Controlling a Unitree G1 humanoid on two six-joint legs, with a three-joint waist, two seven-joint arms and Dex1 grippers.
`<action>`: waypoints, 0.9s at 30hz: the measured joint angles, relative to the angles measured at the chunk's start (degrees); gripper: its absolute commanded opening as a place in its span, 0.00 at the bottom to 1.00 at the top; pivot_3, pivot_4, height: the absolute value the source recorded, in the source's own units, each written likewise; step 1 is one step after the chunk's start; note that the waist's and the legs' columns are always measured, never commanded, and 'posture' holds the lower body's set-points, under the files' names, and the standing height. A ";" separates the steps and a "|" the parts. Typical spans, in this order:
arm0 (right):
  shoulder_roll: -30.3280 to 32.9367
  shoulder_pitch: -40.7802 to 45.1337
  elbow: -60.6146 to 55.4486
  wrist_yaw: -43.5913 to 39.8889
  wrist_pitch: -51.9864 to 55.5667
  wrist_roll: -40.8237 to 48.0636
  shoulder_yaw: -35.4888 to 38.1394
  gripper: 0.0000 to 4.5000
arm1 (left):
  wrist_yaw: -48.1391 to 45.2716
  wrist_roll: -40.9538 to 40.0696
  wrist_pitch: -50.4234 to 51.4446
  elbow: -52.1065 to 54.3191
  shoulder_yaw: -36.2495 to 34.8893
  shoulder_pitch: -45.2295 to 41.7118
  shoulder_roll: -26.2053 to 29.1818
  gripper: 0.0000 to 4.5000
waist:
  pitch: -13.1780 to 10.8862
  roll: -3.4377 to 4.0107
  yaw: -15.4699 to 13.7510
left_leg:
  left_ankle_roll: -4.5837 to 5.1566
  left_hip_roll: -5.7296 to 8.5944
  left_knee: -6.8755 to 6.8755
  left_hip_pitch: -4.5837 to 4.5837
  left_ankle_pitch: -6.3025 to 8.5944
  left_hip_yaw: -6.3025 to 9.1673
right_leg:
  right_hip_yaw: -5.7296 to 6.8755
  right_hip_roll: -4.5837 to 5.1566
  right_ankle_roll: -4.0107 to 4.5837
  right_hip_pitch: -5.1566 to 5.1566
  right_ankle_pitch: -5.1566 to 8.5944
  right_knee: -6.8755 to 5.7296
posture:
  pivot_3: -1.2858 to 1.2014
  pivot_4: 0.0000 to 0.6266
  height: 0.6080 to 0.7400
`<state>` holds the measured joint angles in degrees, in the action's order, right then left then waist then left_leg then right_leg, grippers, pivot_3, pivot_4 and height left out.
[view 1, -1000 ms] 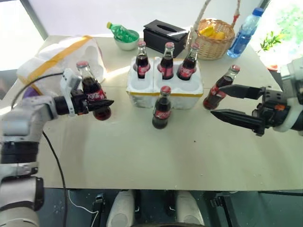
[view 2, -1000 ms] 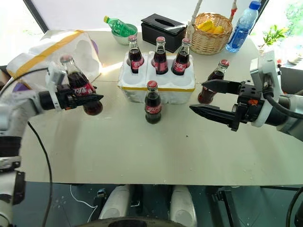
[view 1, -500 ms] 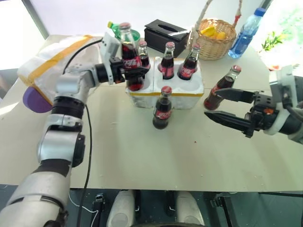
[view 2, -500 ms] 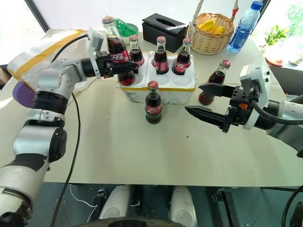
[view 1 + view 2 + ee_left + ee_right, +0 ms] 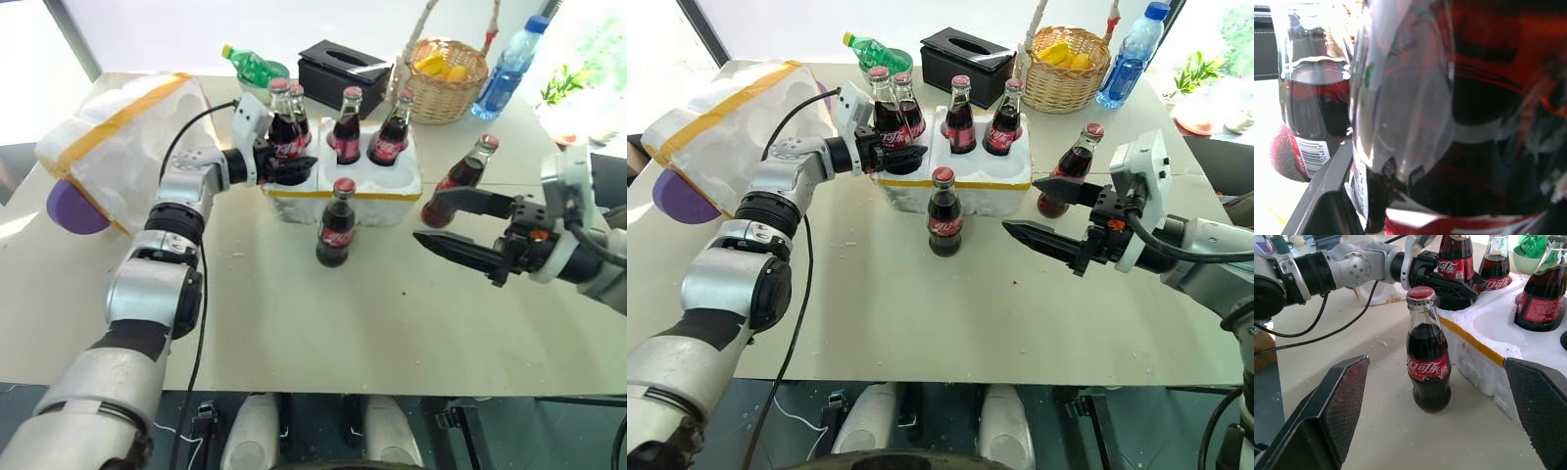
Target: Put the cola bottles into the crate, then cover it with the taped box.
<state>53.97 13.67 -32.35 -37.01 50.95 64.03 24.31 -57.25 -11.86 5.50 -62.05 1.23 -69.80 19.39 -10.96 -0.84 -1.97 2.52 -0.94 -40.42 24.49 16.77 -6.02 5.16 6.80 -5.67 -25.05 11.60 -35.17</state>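
Table (image 5: 294, 333): pale top, task things bunched toward 12 o'clock.

Taped box (image 5: 118, 137): biggest item, at 10 o'clock of the table, lying tilted with its yellow band across the top. Parked well clear of the crate, likely so the wells stay reachable until loading is done.

Crate (image 5: 338, 181): near table centre, toward 12. Three cola bottles stand in its far row: one (image 5: 294, 113) at the left end, one (image 5: 345, 125) in the middle, one (image 5: 392, 129) at the right end. Near-row middle and right wells look empty.

Left gripper (image 5: 893, 152): clamped on a fourth bottle (image 5: 884, 113) about its body, bottle upright, over the crate's near-left corner, close against the far-left bottle. Reads as lining up with the near-left well; whether its base is already inside I cannot tell. A level side grip keeps the bottle vertical for a straight drop.

Right gripper (image 5: 449, 223): at 3 o'clock of the crate, fingers spread wide and empty, pointing toward the loose bottle (image 5: 336, 223) standing on the table at the crate's 6 o'clock. Probably staged for that one.

Sixth bottle (image 5: 460, 178): on the table at the crate's 3 o'clock, just beyond the right gripper's far finger.

Two bottles wait; the cover comes last.
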 measured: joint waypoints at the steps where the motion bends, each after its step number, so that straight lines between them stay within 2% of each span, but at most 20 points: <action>1: -0.04 0.06 0.01 -0.04 -0.21 -0.15 -0.37 1.00 | -0.01 0.18 -0.20 -0.11 0.00 0.01 -0.08 0.75 | 0.00 0.00 0.00 | 0.01 0.00 0.00 -0.01 0.01 0.00 | 0.00 0.00 0.00 0.01 0.00 0.00 | 0.52 0.24 1.00; 2: -0.08 0.25 0.06 -0.09 -0.38 -0.39 -0.99 1.00 | -0.04 0.42 -0.41 -0.19 0.00 0.05 -0.10 0.87 | 0.00 0.00 0.02 | 0.10 -0.01 -0.01 -0.01 0.06 0.00 | 0.00 0.01 0.00 0.01 0.00 0.00 | 0.52 0.24 1.00; 3: -0.13 0.35 0.10 -0.26 -0.73 -0.89 -1.64 1.00 | -0.07 0.76 -0.99 -0.19 -0.01 0.13 -0.05 0.95 | 0.01 0.01 0.01 | 0.20 -0.01 -0.01 -0.02 0.12 0.00 | 0.00 0.01 0.00 0.02 0.00 -0.02 | 0.52 0.24 1.00; 4: -0.17 0.48 0.23 -0.43 -1.12 -1.37 -2.18 1.00 | -0.22 1.07 -1.21 -0.17 -0.01 0.29 0.07 0.99 | 0.01 0.02 -0.02 | 0.21 -0.01 -0.02 -0.04 0.12 0.01 | 0.00 0.01 0.00 0.04 0.00 -0.02 | 0.52 0.24 1.00; 11: -0.79 2.21 2.42 -1.51 -2.89 -4.54 -5.25 1.00 | -2.09 1.26 -1.12 2.35 -0.47 2.75 1.54 0.99 | 0.02 0.03 -0.06 | 0.20 -0.02 -0.12 -0.04 0.12 0.03 | 0.00 0.02 0.00 0.08 0.00 -0.05 | 0.52 0.24 1.00; 14: -0.79 2.61 3.14 -2.89 -3.42 -5.53 -6.19 1.00 | -4.32 0.93 1.75 7.94 -0.57 5.51 4.73 0.99 | 0.02 0.03 0.27 | 0.19 -0.04 -0.13 -0.03 0.11 0.03 | 0.00 0.01 0.00 0.07 0.00 -0.05 | 0.52 0.24 1.00; 18: -1.05 3.01 4.82 -4.40 -3.74 -7.37 -7.82 1.00 | -10.03 -3.48 12.31 24.66 -2.67 12.55 13.87 0.99 | 0.01 0.04 1.57 | -0.02 -0.09 -0.12 -0.03 -0.01 0.05 | 0.00 0.00 0.01 0.06 0.00 -0.06 | 0.52 0.24 1.00; 23: -5.11 4.41 6.89 -3.61 -4.59 -12.17 -13.60 1.00 | -17.86 -15.80 32.40 56.42 -7.59 28.27 30.54 0.99 | 0.01 0.06 2.65 | -0.04 -0.13 -0.11 -0.04 -0.01 0.06 | -0.03 0.01 0.00 0.07 0.02 -0.04 | 0.52 0.24 1.00; 27: -10.29 5.13 8.40 -2.40 -6.07 -17.09 -19.54 1.00 | -17.69 -23.10 40.50 72.94 -10.54 39.46 34.28 0.99 | 0.03 0.11 1.78 | -0.11 -0.06 -0.14 -0.11 -0.04 0.12 | -0.03 0.07 0.01 0.20 0.03 -0.05 | 0.52 0.24 1.00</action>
<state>43.68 18.80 -23.95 -39.41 44.88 46.95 4.77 -74.94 -34.96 46.01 10.89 -9.31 -30.34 53.67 -10.93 -0.73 -0.19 2.41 -1.00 -40.56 24.39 16.73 -5.90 5.13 6.87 -5.66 -24.85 11.63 -35.22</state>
